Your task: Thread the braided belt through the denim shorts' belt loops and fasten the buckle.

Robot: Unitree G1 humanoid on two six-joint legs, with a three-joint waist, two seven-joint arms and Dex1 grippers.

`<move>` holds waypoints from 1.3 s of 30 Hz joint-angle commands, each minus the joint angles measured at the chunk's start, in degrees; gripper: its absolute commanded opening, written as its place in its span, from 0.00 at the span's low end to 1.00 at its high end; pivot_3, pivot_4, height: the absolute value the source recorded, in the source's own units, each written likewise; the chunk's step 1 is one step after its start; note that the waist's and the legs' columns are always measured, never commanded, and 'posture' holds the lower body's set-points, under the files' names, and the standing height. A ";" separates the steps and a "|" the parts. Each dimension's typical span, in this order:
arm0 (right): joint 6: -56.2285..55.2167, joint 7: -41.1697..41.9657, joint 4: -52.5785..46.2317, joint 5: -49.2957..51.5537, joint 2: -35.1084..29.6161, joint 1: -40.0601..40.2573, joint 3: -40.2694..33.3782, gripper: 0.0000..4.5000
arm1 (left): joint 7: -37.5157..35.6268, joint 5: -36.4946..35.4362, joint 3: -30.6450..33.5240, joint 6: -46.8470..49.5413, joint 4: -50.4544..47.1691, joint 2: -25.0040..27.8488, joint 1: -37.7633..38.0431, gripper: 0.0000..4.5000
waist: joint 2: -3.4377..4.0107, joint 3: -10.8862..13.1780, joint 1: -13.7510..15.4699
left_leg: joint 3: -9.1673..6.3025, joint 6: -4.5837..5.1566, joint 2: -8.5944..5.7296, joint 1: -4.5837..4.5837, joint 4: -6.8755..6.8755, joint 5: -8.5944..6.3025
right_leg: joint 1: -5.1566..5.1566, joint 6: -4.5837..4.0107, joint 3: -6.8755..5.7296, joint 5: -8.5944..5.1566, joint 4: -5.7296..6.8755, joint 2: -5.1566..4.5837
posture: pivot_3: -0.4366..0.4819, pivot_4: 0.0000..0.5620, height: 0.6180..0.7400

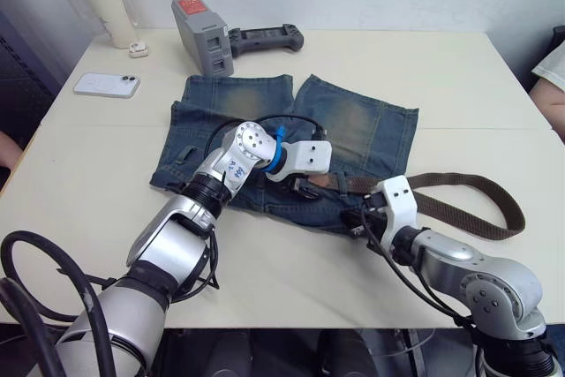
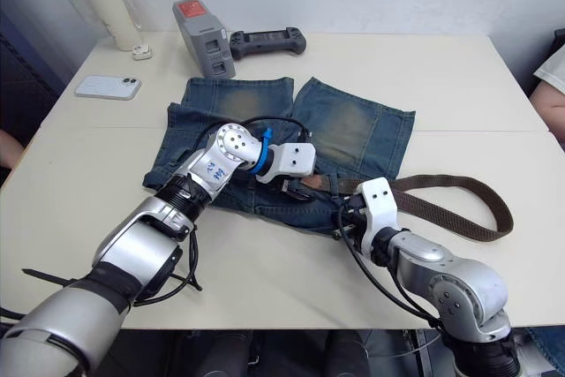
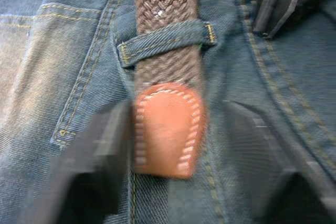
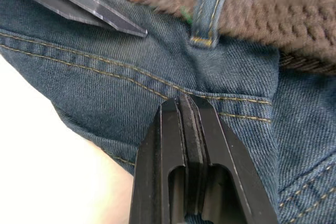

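Observation:
The denim shorts (image 1: 353,121) lie flat mid-table, waistband toward me. The braided belt (image 1: 477,187) runs along the waistband and curls in a long loop to the right. Its tan leather tip (image 3: 168,129) has passed under one of the belt loops (image 3: 163,40). My left gripper (image 1: 305,184) hovers over the waistband, open, with the tip lying between its fingers (image 3: 100,156). My right gripper (image 1: 357,218) is shut, its fingertips (image 4: 184,111) pressed on the waistband seam just below that belt loop (image 4: 207,9). The buckle is hidden.
At the back of the table stand a grey box-shaped device (image 1: 203,34) and a black controller (image 1: 265,39). A white phone (image 1: 107,85) and a cream bottle (image 1: 104,2) are at the back left. A person's sleeve (image 1: 552,68) shows at the right edge.

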 commanded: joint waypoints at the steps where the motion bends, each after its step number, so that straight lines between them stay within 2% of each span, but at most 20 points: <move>1: 0.93 0.68 0.11 -0.73 0.44 -0.31 -0.63 0.00 | 1.00 -0.57 2.85 0.69 -0.67 -0.17 -1.02 0.42 | 0.00 0.00 -0.02 | 0.00 0.00 0.00 0.01 0.00 0.00 | 0.00 0.00 0.00 0.00 0.00 0.00 | 0.48 0.27 0.38; 4: 1.33 1.01 -0.04 -1.26 0.71 -0.38 -0.81 0.00 | 0.81 -1.97 5.25 2.10 -1.85 -0.17 -1.15 0.42 | 0.00 0.00 -0.08 | 0.00 0.00 0.00 0.00 -0.01 0.00 | -0.01 0.00 0.00 0.00 0.00 0.00 | 0.48 0.27 0.38; 20: 1.81 3.00 -0.15 -3.80 1.96 -0.34 -0.53 0.00 | -1.61 -2.06 7.52 4.52 -4.75 0.89 0.61 0.42 | 0.00 0.00 -0.39 | -0.01 0.00 0.00 0.01 -0.02 0.00 | -0.01 0.00 0.00 0.00 0.01 0.00 | 0.48 0.27 0.38; 29: 2.16 3.97 0.25 -5.09 2.30 -1.07 -0.09 0.00 | -1.22 -2.49 8.04 1.96 -8.08 1.38 3.84 0.42 | 0.00 0.00 -0.45 | -0.02 0.00 0.01 0.01 -0.01 0.00 | -0.01 0.00 -0.01 0.00 0.03 0.00 | 0.48 0.27 0.38; 30: 2.25 4.07 0.22 -5.24 2.38 -1.10 -0.06 0.00 | -0.94 -2.17 7.83 1.23 -8.12 1.58 4.08 0.31 | 0.00 0.00 -0.46 | -0.02 0.00 0.01 0.01 -0.01 0.00 | -0.01 0.00 -0.01 0.00 0.02 0.00 | 0.48 0.27 0.38; 31: 2.33 4.18 0.21 -5.37 2.44 -1.13 -0.04 0.00 | -0.71 -1.89 7.65 0.60 -8.00 1.78 4.24 0.26 | 0.00 0.00 -0.48 | -0.02 0.00 0.01 0.01 -0.01 0.00 | -0.01 0.00 -0.01 0.00 0.02 0.00 | 0.48 0.27 0.38; 33: 2.40 4.36 0.23 -5.56 2.53 -1.23 -0.01 0.00 | -0.26 -1.69 7.61 -0.10 -7.69 1.98 4.34 0.06 | 0.00 0.00 -0.50 | -0.02 0.00 0.01 0.01 -0.02 0.00 | -0.01 0.00 -0.01 0.00 0.03 0.00 | 0.48 0.27 0.38; 34: 2.41 4.44 0.26 -5.66 2.59 -1.29 -0.02 0.00 | 0.20 -1.75 7.80 -0.34 -7.50 1.96 4.31 0.01 | 0.00 0.00 -0.50 | -0.02 0.00 0.01 0.01 -0.02 0.00 | -0.01 0.00 -0.01 0.00 0.03 0.00 | 0.48 0.27 0.38; 39: 2.47 5.20 0.61 -6.49 2.70 -1.53 0.02 0.00 | 1.23 -1.66 8.11 -1.58 -6.78 2.59 3.66 0.01 | 0.00 0.00 -0.51 | -0.02 0.00 0.01 0.01 -0.02 0.00 | -0.01 0.00 -0.01 0.00 0.03 0.00 | 0.48 0.27 0.38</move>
